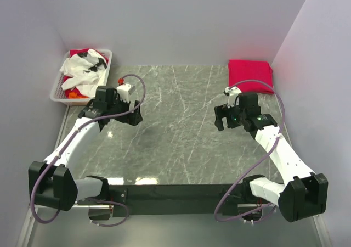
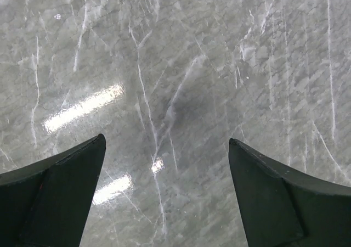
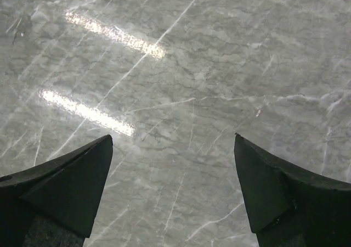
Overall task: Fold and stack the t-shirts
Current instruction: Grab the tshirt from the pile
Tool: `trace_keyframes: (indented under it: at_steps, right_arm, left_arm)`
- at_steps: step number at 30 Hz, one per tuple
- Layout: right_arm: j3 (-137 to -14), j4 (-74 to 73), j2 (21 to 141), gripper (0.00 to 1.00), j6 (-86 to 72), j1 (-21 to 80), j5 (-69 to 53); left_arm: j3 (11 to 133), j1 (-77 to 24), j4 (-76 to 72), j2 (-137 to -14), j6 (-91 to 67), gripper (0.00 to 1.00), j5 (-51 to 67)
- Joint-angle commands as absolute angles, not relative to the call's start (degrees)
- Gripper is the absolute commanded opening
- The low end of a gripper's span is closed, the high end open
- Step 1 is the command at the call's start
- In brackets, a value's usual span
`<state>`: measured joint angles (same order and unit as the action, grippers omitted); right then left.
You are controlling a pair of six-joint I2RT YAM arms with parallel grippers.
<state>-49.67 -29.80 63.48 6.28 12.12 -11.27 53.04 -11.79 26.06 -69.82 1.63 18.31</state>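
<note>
Big grey marble table (image 1: 181, 132) fills the view, bare stone in the middle, and both arms are reaching in over it: left arm (image 1: 71, 142) angling up from its base at the near left, right arm (image 1: 277, 148) from the near right. Over in the far right corner lies the folded red t-shirt (image 1: 250, 76), flat on the stone as a neat rectangle, long axis running left to right along the far wall, well apart from the left arm. Far left corner, there's the white slatted basket (image 1: 57, 91), its long side running near to far, and the white t-shirt (image 1: 82, 71) is heaped in it, crumpled with no clear direction, dark print showing, one fold draped toward the near end. More red cloth (image 1: 81, 52) peeks out beneath it at the basket's far end. Down to the small stuff: left gripper (image 2: 166, 141) hangs above bare marble with its jaws spread wide and nothing between them; right gripper (image 3: 174, 137) is the same, fingers far apart, only veined stone and light streaks in the gap
</note>
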Motion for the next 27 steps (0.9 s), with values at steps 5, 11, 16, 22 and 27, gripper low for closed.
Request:
trace_keyframes:
  at_steps: [5, 11, 16, 22, 27]
  right_arm:
    - [-56.9, -32.1, 66.8, 0.97, 6.2, 11.9, -11.5]
    - [-57.4, -31.2, 70.8, 0.97, 5.9, 11.6, -12.3]
    - [-58.5, -31.3, 74.4, 0.97, 5.5, 11.6, -13.7]
    - [-59.5, -31.8, 77.5, 0.97, 5.8, 11.4, -14.7]
    - [-59.7, -32.1, 78.8, 0.97, 6.3, 10.9, -14.7]
  left_arm:
    - [72.0, -3.8, 27.7, -79.5, 0.7, 0.99, 21.1]
    - [91.6, 8.4, 27.8, -94.5, 1.1, 0.99, 23.7]
    - [109.7, 15.2, 30.3, -110.3, 3.0, 0.99, 22.7]
    - [119.5, 16.7, 29.9, -122.8, 7.3, 0.98, 14.8]
    - [122.9, 17.7, 30.5, -129.6, 10.5, 0.99, 8.6]
